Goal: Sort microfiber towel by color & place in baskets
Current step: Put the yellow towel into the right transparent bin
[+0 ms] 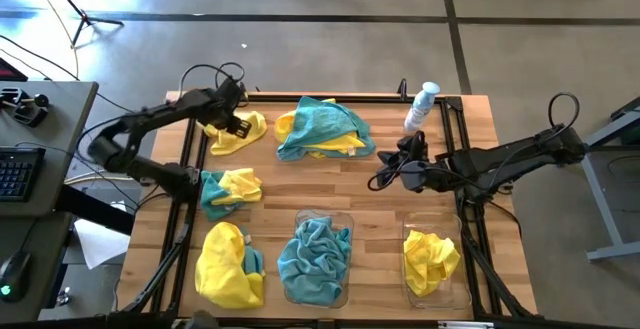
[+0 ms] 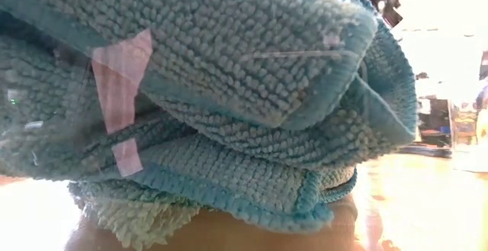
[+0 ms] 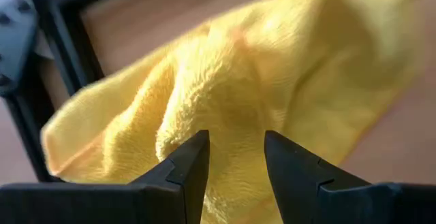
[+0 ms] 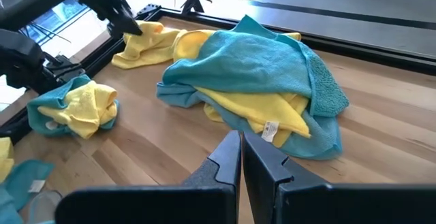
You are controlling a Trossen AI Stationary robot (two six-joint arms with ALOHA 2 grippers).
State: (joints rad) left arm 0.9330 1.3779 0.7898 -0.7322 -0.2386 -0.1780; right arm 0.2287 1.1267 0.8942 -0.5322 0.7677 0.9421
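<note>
Teal and yellow microfiber towels lie about the table. A yellow towel (image 1: 245,129) (image 3: 259,67) lies at the far left. My left gripper (image 1: 234,123) (image 3: 236,139) is down at it, open, its fingers on either side of a raised fold. A teal-and-yellow heap (image 1: 322,129) (image 4: 262,81) lies at the far middle and a small mixed bunch (image 1: 228,189) at the left. Two clear baskets stand at the near edge, one (image 1: 345,219) holding teal cloth (image 2: 229,91), the other (image 1: 462,284) yellow cloth. My right gripper (image 1: 380,181) (image 4: 241,137) hovers shut right of centre, holding nothing. My left gripper comes slanting down at the yellow towel's raised fold (image 3: 231,94), which shows in the gap between the open fingers. I cannot tell whether the fingers touch the cloth. The towel lies bunched on the table.
A yellow-and-teal pile (image 1: 230,264) lies at the near left beside the baskets. A white and blue spray bottle (image 1: 422,106) stands at the far right. Black frame rails (image 1: 450,129) run along the table's sides. Bare wood shows in the middle (image 1: 320,184).
</note>
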